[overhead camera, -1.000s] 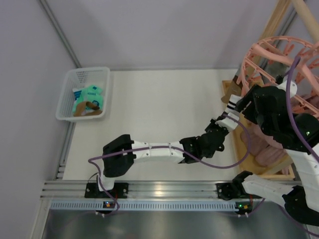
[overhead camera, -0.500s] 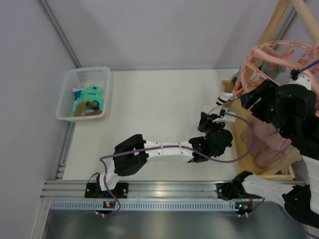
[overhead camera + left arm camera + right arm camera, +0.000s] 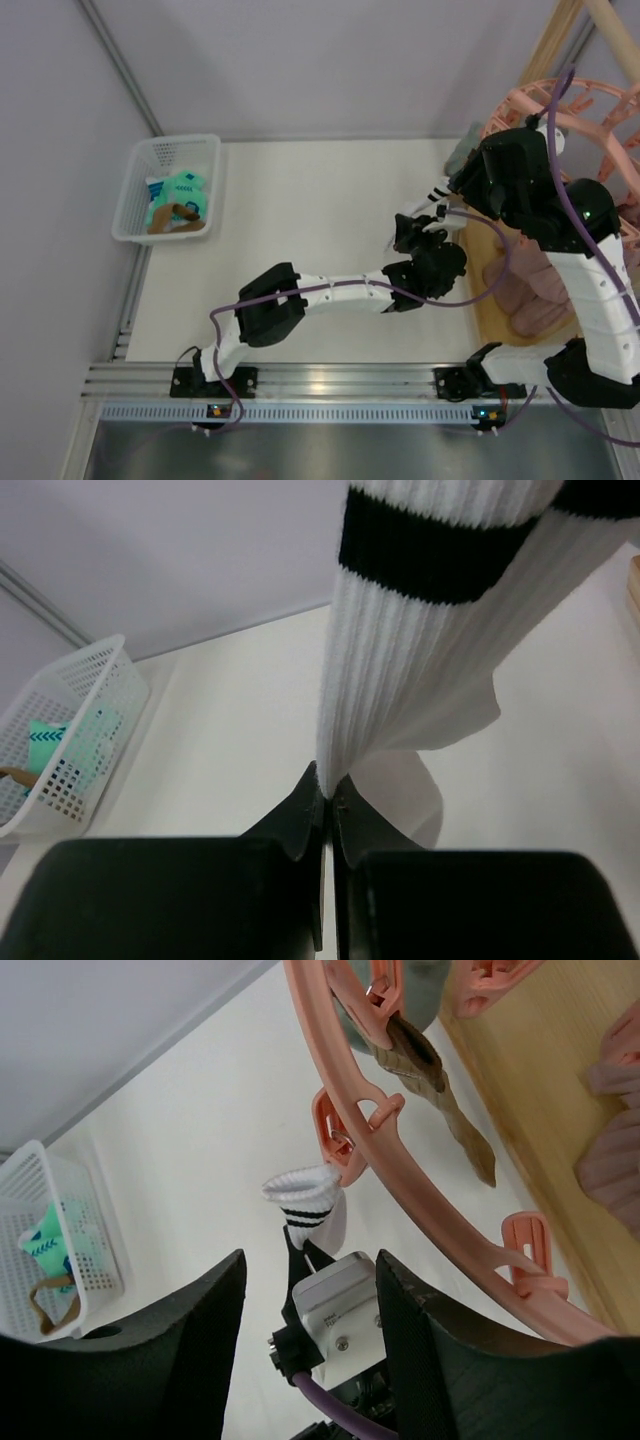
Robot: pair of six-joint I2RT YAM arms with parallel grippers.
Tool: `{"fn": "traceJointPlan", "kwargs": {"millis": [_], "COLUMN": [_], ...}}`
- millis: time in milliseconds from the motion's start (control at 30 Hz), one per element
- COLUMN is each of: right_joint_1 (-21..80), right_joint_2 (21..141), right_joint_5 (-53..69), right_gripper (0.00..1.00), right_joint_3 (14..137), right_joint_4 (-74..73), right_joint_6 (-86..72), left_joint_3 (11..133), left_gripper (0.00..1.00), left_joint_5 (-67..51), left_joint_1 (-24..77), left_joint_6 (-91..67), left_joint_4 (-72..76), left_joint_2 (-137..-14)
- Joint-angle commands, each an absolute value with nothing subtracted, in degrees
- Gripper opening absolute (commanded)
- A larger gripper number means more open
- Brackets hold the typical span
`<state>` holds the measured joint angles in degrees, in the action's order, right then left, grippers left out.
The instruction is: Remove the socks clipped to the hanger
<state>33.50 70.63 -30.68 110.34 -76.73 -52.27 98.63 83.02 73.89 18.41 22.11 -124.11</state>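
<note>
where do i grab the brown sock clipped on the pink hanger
Probably the brown sock mid-length, below its salmon-pink clip, pinching across the flat fabric. It dangles free beneath the pink plastic hanger ring, so approach from the white table side, away from the wooden base.

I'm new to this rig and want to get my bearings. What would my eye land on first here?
First the white striped sock, pinched in the shut jaws of the left gripper, just under the salmon-pink hanger at the right. Then the white basket at the far left, with mint-green socks in it.
</note>
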Motion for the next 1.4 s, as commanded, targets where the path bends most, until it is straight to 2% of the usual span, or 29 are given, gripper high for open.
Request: {"fn": "traceJointPlan", "kwargs": {"millis": [0, 200, 467, 1167, 1367], "right_joint_1": [33.22, 33.22, 32.96, 32.52, 32.17], "right_joint_2": [72.24, 77.69, 83.14, 80.33, 79.54], "right_joint_5": [-35.67, -42.00, -46.05, -48.16, -41.87], "right_gripper": [0.51, 0.48, 0.47, 0.47, 0.47], "right_joint_3": [112.93, 117.94, 121.02, 113.99, 113.91], "right_joint_4": [-80.06, -85.69, -85.78, -85.78, -82.98], "right_joint_6": [-57.03, -63.28, -64.69, -64.95, -64.52], "left_joint_3": [100.63, 101.25, 99.85, 96.77, 97.12], "left_gripper": [0.00, 0.00, 0.00, 0.00, 0.00], "left_joint_5": [90.88, 91.14, 91.41, 90.88, 90.53], "left_joint_1": [72.34, 71.81, 71.81, 68.73, 68.38], "left_joint_6": [19.16, 19.07, 18.54, 17.84, 17.84], "left_joint_4": [22.94, 22.94, 22.94, 22.94, 22.94], "left_joint_2": [-125.24, -126.12, -125.77, -125.07, -125.77]}}
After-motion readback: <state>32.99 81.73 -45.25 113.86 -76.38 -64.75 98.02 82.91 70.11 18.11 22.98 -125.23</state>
